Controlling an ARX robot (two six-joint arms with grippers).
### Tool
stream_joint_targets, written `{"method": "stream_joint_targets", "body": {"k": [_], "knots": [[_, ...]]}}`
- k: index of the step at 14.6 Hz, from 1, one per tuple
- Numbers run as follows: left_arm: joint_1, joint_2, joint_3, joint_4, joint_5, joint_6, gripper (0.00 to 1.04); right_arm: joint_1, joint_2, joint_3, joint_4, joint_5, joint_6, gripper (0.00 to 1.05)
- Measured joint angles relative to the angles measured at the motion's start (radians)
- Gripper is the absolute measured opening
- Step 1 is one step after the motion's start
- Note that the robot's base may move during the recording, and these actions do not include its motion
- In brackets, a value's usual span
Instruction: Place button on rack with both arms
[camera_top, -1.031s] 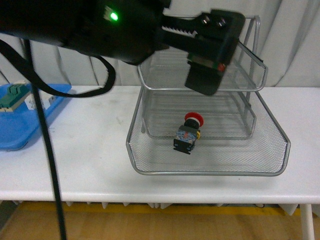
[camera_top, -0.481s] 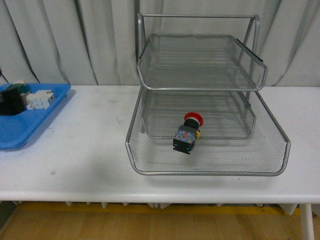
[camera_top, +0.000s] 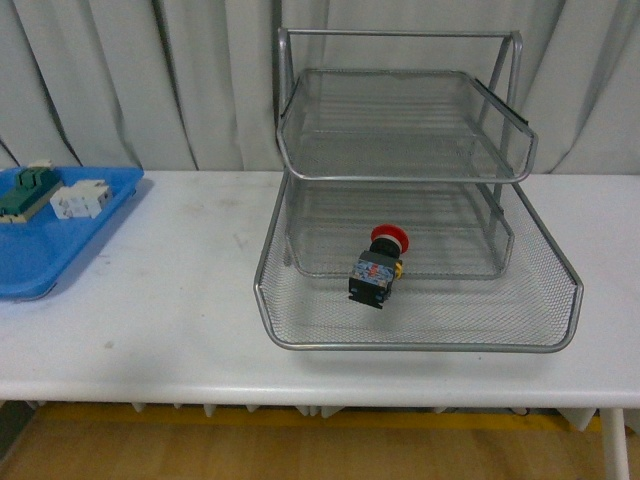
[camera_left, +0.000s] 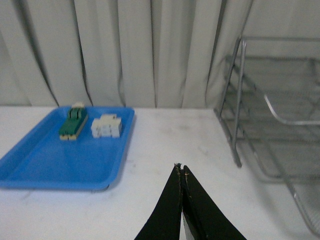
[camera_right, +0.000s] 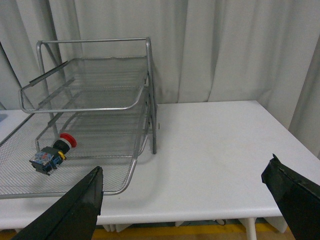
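Note:
The button (camera_top: 379, 263), with red cap, yellow collar and black-blue body, lies on its side in the bottom tier of the silver wire-mesh rack (camera_top: 420, 335). It also shows in the right wrist view (camera_right: 52, 152), inside the rack (camera_right: 120, 185). Neither arm shows in the front view. My left gripper (camera_left: 181, 169) is shut and empty, above the white table between the blue tray and the rack (camera_left: 240, 125). My right gripper (camera_right: 186, 177) is wide open and empty, in front of the table, facing its bare top to the right of the rack.
A flat blue tray (camera_top: 40, 262) at the table's left end holds a green terminal block (camera_top: 25, 190) and a white blocky component (camera_top: 80, 199); the left wrist view shows it too (camera_left: 55, 160). Grey curtains hang behind. The table's front edge (camera_top: 320, 395) is near.
A black arm that filled the upper left of the front view one second ago has pulled out of view. The button and rack have stayed put.

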Motion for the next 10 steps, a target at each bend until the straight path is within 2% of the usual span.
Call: {"method": "stream_joint_targets", "body": {"k": [1,2,3,4,10], "knots": [[0.013,-0.037,-0.029,-0.057,0.013,0.0,0.02,0.0,0.0,0.0,0.0,0.0,0.0,0.98],[0.043,-0.106,-0.037,-0.106,0.066,0.0,0.02,0.0,0.0,0.0,0.0,0.0,0.0,0.98],[0.104,-0.174,-0.037,-0.146,0.104,0.0,0.02,0.0,0.0,0.0,0.001,0.0,0.0,0.98],[0.114,-0.227,-0.04,-0.196,0.1,-0.001,0.02,0.0,0.0,0.0,0.0,0.0,0.0,0.98],[0.106,-0.499,-0.046,-0.451,0.114,-0.001,0.02,0.0,0.0,0.0,0.0,0.0,0.0,0.98]]}}
